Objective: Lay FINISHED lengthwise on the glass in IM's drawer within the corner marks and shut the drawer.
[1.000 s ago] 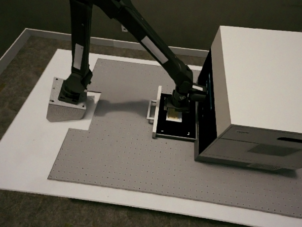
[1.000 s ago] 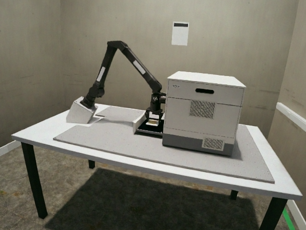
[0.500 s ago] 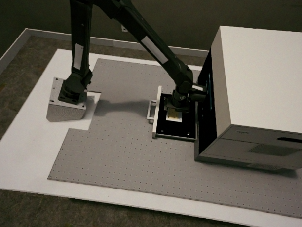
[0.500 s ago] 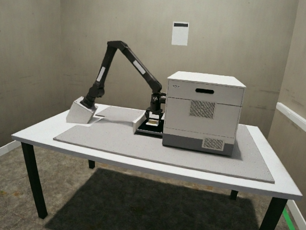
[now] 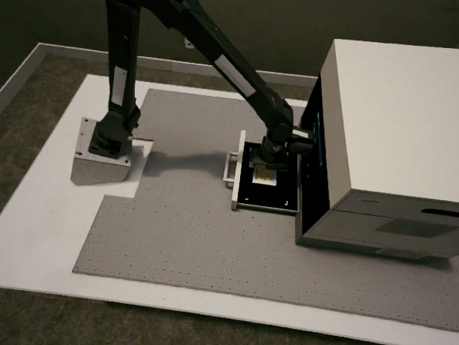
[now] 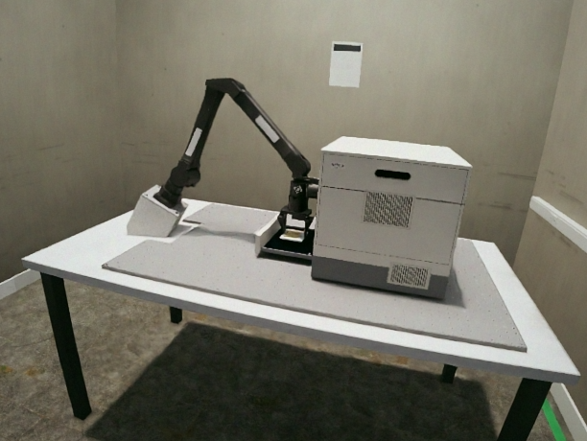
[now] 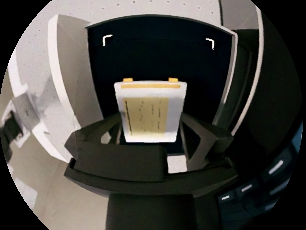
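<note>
FINISHED (image 5: 265,178) (image 6: 292,235) (image 7: 150,112) is in the hand (image 5: 267,169) (image 6: 293,232) (image 7: 150,115), over the dark glass (image 5: 262,196) (image 6: 288,246) (image 7: 160,57) of the open drawer (image 5: 238,170) (image 6: 267,235) (image 7: 75,75). Fingers stand wide, well short of shut, one on each long side of the cassette, gripping it. Palm sits above, pointing down. Can't tell if the cassette's underside touches the glass.

Cassette looks roughly flat: white body, yellowish panel with dark marks, orange strip at one end, two orange tabs (image 7: 128,80) (image 7: 173,80) sticking out there. The tabbed end faces the pair of white corner marks (image 5: 286,203) (image 7: 211,43) visible in the wrist view, with dark glass between. The other pair is mostly hidden by the hand, so can't confirm centring lengthwise.

Drawer is pulled out of IM (image 5: 394,120) (image 6: 355,240) (image 7: 280,85), front panel and handle (image 5: 226,166) toward the arm base (image 5: 82,150) (image 6: 149,218). Still to do: shut it. IM is upright on the grey perforated board (image 5: 187,240) (image 6: 216,268), which lies on the white worktop (image 5: 37,232) (image 6: 82,254). The wrist is close to IM's dark front; can't tell if they touch.

Against the pictures from the last second, any shift of the cassette (image 5: 265,179) (image 6: 292,235) (image 7: 146,119), jaws (image 5: 265,169) (image 6: 293,233) or drawer (image 5: 237,176) (image 6: 259,243) (image 7: 67,70), toward three, six, nine or twelve o'clock, is too small to tell in the top and exterior views.
</note>
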### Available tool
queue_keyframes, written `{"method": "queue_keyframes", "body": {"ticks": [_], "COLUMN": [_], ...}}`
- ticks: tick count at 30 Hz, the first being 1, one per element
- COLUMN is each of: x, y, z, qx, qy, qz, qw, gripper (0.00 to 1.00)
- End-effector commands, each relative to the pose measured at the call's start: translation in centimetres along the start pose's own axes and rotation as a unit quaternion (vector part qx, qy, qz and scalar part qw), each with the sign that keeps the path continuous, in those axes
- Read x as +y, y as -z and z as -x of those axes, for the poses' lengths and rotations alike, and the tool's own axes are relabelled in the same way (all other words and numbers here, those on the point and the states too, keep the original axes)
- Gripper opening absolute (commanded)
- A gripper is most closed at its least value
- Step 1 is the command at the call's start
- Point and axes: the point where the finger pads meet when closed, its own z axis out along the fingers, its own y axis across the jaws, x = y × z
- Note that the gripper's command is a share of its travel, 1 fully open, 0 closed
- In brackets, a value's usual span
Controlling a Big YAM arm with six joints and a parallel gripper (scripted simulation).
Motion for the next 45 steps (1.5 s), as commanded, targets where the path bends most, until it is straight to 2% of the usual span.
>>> {"method": "queue_keyframes", "body": {"ticks": [1,45], "x": [-3.44,-3.44], "y": [2.27,2.3], "z": [0.64,0.66], "qx": [0.0,0.001], "qy": [0.005,0.012], "qz": [-0.043,-0.043], "qw": [0.999,0.999], "gripper": [0.78,0.78]}}
